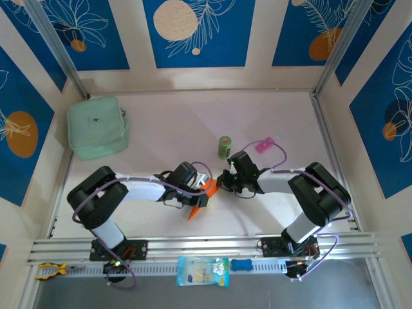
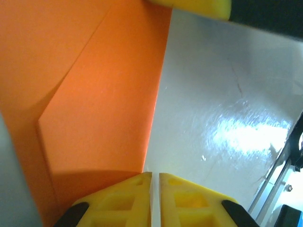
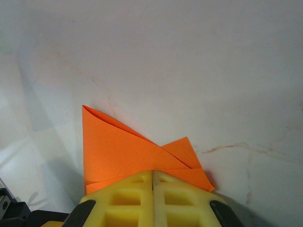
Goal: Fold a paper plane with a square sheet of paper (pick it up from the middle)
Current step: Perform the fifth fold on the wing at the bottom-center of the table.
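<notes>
The square sheet of paper [image 1: 207, 188], bright orange and folded into an angular shape with overlapping flaps, lies on the white table between my two grippers; one pointed end [image 1: 193, 214] sticks out toward the near edge. In the left wrist view the paper [image 2: 94, 104] fills the left side, its straight edge ending at my left gripper [image 2: 155, 176], whose yellow jaws stand a thin slit apart with bare table showing between them. My right gripper [image 3: 152, 174] is shut, tips at the far right end of the paper [image 3: 123, 151]. The two grippers [image 1: 203, 188] [image 1: 222, 182] nearly meet.
A small green can [image 1: 224, 147] stands just behind the grippers and a pink packet [image 1: 264, 145] lies to its right. The mint-green pouch [image 1: 96, 127] sits at the back left. A blue packet [image 1: 202, 271] and yellow pliers [image 1: 50, 270] rest on the front rail.
</notes>
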`<state>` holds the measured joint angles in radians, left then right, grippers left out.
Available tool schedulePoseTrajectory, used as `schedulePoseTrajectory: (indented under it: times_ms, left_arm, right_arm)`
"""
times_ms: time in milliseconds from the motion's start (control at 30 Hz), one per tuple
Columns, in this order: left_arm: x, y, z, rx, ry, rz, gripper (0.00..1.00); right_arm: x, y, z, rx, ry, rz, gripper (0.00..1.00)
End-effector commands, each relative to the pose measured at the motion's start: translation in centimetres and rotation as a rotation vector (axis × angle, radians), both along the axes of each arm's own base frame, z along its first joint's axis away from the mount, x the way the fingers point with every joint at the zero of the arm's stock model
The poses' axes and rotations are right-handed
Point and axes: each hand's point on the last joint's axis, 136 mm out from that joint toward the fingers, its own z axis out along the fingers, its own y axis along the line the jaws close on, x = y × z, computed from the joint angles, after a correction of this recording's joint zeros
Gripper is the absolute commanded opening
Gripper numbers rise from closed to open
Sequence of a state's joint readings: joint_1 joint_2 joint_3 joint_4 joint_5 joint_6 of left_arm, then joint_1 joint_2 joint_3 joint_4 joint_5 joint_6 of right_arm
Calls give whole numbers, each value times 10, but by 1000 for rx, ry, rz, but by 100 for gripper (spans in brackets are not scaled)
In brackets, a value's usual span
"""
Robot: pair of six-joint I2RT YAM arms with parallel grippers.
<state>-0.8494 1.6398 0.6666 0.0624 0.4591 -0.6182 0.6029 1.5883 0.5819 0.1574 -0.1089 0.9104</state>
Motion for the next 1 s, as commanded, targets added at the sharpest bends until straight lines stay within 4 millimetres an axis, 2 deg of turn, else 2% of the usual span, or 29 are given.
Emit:
schedulePoseTrajectory:
  times_ms: [0, 367, 600, 833, 967]
  left_arm:
    - [-27, 32, -23, 129, 69, -18, 13]
    - [-41, 55, -27, 211, 68, -1, 12]
    - [-48, 71, -29, 262, 58, 24, 8]
    - [-47, 74, -18, 238, 20, 44, 2]
    - [-41, 62, 4, 159, -19, 35, 2]
  right_arm:
    - [-19, -25, -33, -128, 108, -36, 4]
    - [-18, -25, -32, -127, 106, -37, 4]
    - [-18, -24, -30, -125, 102, -35, 4]
    - [-18, -23, -29, -121, 98, -34, 4]
    - [-17, -21, -28, -114, 96, -31, 4]
